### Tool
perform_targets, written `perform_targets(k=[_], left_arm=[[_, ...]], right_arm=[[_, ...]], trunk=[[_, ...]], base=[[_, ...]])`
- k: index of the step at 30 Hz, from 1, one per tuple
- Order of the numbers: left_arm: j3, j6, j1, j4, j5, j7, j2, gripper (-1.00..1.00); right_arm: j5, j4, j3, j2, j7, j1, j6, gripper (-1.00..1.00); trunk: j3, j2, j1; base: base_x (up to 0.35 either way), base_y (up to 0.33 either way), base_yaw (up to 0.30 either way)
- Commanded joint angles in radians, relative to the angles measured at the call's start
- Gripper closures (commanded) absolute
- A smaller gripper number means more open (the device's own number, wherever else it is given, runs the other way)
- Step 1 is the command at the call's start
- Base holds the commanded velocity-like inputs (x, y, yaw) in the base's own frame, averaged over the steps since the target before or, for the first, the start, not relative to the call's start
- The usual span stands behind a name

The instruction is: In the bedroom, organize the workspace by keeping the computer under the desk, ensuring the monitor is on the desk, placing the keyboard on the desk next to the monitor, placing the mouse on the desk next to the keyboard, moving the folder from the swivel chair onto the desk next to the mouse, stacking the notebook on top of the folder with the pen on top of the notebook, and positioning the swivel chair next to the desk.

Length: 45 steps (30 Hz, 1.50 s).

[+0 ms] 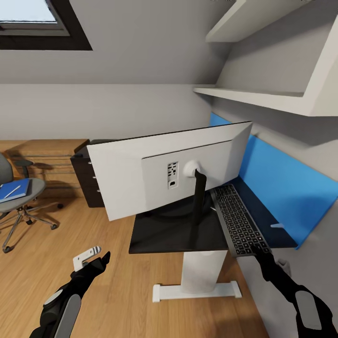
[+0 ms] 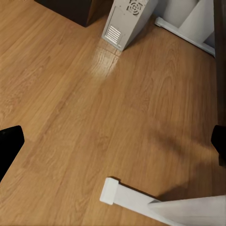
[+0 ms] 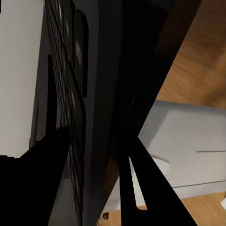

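Observation:
The monitor stands on the black desk with its light grey back toward me. The dark keyboard lies along the desk's right side, its near end over the front edge. My right gripper is shut on that near end, one finger on the keys and one underneath. My left gripper hangs open over the wooden floor, holding nothing. The computer stands on the floor by the desk. At far left, the swivel chair carries the blue folder and the pen. The mouse is out of view.
Dark drawers stand apart from the desk on the left, with a light wooden dresser behind them. The desk's white leg and foot stand in front of me. A blue wall panel and white shelves line the right wall.

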Motion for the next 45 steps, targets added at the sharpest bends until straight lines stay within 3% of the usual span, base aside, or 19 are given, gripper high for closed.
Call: perform_targets(k=[1, 26, 45], left_arm=[[0.001, 0.005, 0.000, -0.002, 0.011, 0.006, -0.001, -1.00], [0.001, 0.005, 0.000, -0.002, 0.012, 0.005, 0.000, -1.00], [0.002, 0.005, 0.000, -0.002, 0.009, 0.005, 0.002, -1.00]], right_arm=[[0.002, 0.000, -0.003, 0.000, 0.001, -0.001, 0.007, 1.00], [0.004, -0.002, -0.003, -0.001, 0.001, -0.001, 0.007, 1.00], [0.004, -0.002, -0.003, -0.001, 0.001, -0.001, 0.007, 1.00]], trunk=[[-0.001, 0.000, 0.000], [0.009, 0.021, -0.012], [0.009, 0.021, -0.012]], base=[[0.000, 0.000, 0.000], [-0.001, 0.000, 0.000], [-0.114, 0.000, 0.000]])
